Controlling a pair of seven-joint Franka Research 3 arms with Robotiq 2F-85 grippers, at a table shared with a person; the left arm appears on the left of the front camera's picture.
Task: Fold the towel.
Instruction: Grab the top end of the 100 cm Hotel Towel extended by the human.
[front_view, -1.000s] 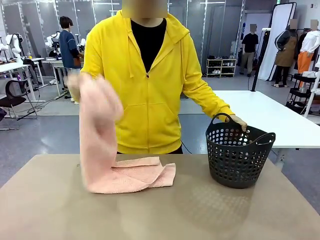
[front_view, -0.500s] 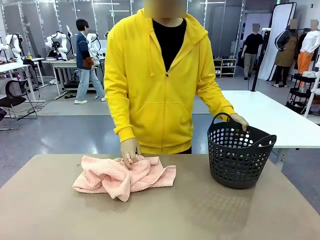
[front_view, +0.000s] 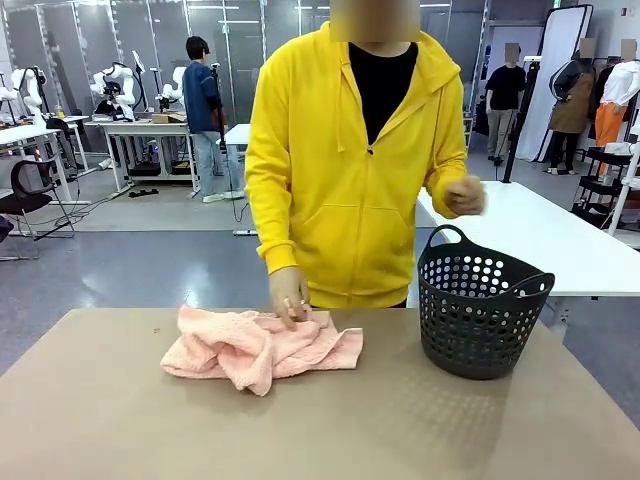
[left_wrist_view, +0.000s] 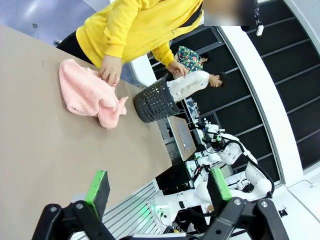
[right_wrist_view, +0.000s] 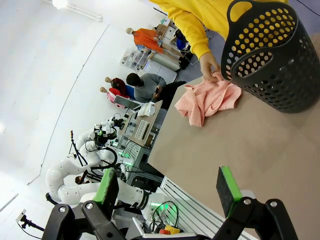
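The towel lies crumpled in a salmon-pink heap on the brown table, towards its far edge and left of centre. One hand of the person in the yellow hoodie rests on its far side. The towel also appears in the left wrist view, well beyond my left gripper, which is open with nothing between its green pads. In the right wrist view the towel lies far ahead of my open, empty right gripper.
A dark perforated basket stands upright on the table right of the towel, seen too in the wrist views. The person's other hand is raised above it. Bare tabletop stretches from the towel to the near edge.
The person has dropped the hanging towel into a heap on the table and shifted it slightly right. Their other hand has let go of the basket handle and risen.
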